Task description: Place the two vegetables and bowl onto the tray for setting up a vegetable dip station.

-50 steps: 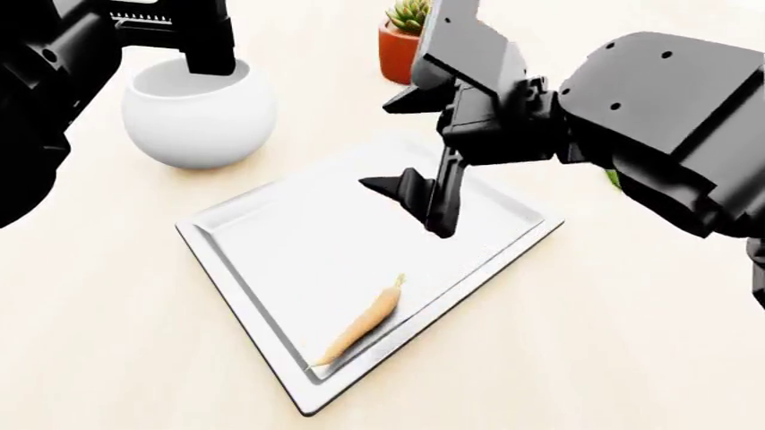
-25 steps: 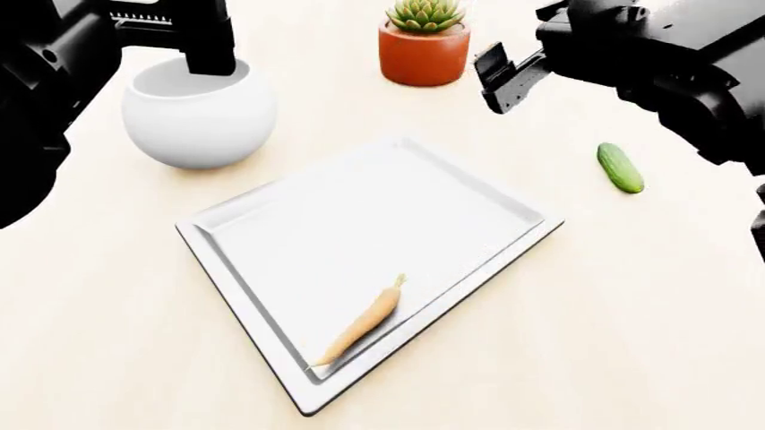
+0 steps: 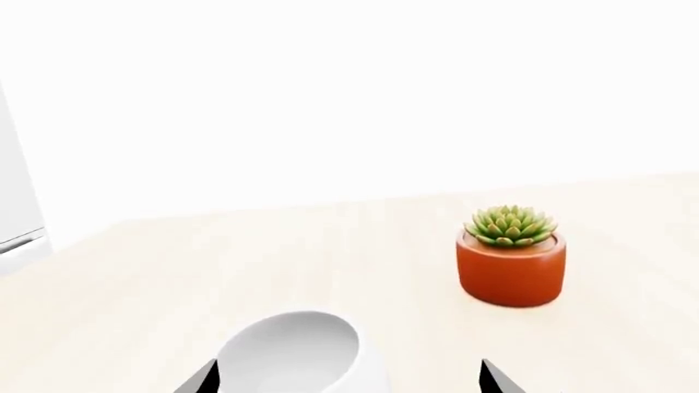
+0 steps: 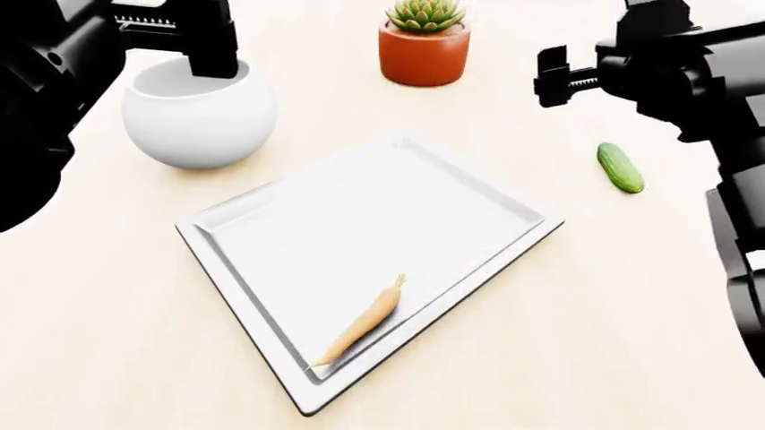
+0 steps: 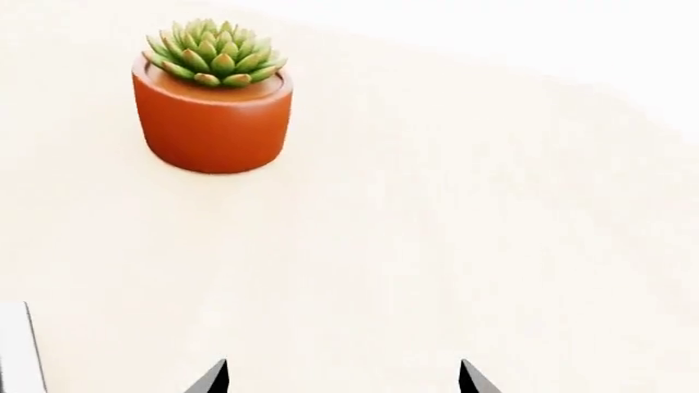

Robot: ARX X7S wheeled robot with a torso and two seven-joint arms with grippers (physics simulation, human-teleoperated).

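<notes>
Carrot (image 4: 362,323) lies on tray (image 4: 347,215), near its front edge. Cucumber (image 4: 619,167) on bench (image 4: 622,305), right of tray, apart from it. Bowl (image 4: 197,112) on bench behind tray's left corner. Left claw (image 3: 347,381) spread wide, in the air short of bowl, gripping nothing. Right claw (image 5: 340,378) spread wide, empty, above bench near potted plant (image 4: 425,38).

Potted succulent (image 4: 425,40) on table (image 4: 622,305)

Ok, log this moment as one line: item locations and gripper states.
carrot: on tray | cucumber: on table | bowl: off tray | left gripper: open near bowl | right gripper: open, empty
</notes>
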